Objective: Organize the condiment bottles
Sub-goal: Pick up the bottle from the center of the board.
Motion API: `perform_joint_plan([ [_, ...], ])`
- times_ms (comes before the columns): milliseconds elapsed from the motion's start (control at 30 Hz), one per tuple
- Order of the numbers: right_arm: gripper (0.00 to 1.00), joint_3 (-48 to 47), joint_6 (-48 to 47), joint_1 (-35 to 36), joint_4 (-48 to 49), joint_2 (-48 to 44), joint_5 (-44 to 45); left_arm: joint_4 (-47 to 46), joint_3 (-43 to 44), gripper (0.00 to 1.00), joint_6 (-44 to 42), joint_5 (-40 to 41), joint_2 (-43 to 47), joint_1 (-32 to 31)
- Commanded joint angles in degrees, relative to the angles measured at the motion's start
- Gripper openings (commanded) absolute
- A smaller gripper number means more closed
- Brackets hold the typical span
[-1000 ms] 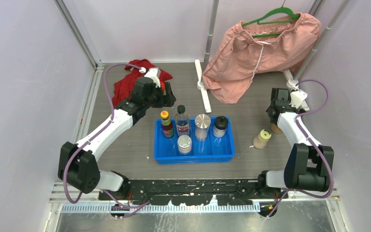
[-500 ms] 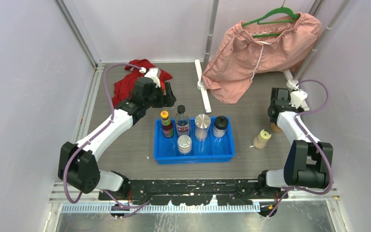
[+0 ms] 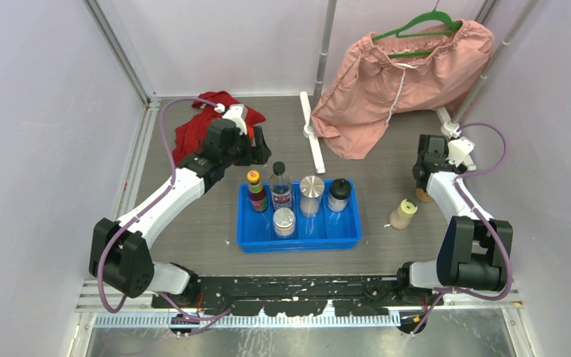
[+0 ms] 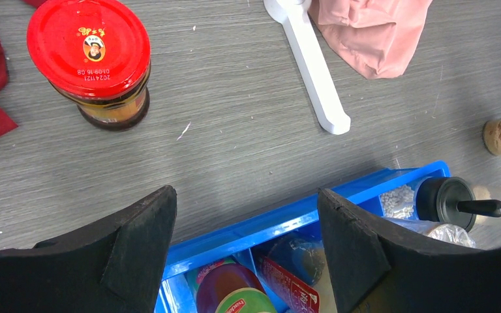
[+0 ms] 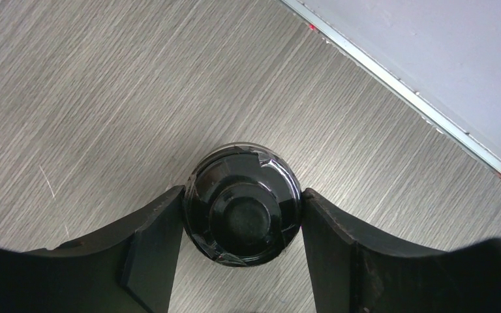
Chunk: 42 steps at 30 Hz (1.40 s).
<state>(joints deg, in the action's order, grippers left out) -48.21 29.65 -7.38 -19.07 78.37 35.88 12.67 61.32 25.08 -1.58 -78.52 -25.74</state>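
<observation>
Over on the right side of the table, the right gripper [image 5: 241,195] has its fingers pressed against both sides of a black-capped bottle [image 5: 244,218], while the left gripper [image 4: 244,195] hangs wide open and empty above the blue tray's [image 3: 297,244] far-left corner, near a red-lidded jar [image 4: 89,45].

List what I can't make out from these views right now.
- Black-capped bottle: right wrist shows only the cap, which hides its body.
- Red-lidded jar: top view, hidden by the left arm.
- Tray contents: left wrist, cut off by bottom edge and left fingers.
- Bottle labels: top view, too small to read.
</observation>
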Motion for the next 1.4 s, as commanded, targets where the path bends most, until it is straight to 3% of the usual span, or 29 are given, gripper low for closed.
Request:
perform_joint_plan([
  [0,0.46,-1.36,0.59,-0.24,-0.6,-1.53,-3.34,-1.38,0.35,0.79,-0.38,-0.06,0.43,0.34],
  [367,0.42,-4.89,1.01,1.9,0.27,2.31,-13.32,0.91,1.35,0.79,-0.65,0.97,1.58,0.34],
  [733,0.42,-8.84,-2.75,14.42,-2.77,6.61,-12.93,3.25,1.01,0.79,-0.39,1.17,3.73,0.25],
  [933,0.42,-10.04,-3.91,17.85,-5.9,4.49,-12.01,4.87,1.34,0.79,-0.21,3.03,5.14,-0.16],
  [1367,0.42,-12.44,-7.54,17.99,-12.44,-4.05,-10.64,8.85,2.13,0.79,-0.57,6.18,7.86,-2.21],
])
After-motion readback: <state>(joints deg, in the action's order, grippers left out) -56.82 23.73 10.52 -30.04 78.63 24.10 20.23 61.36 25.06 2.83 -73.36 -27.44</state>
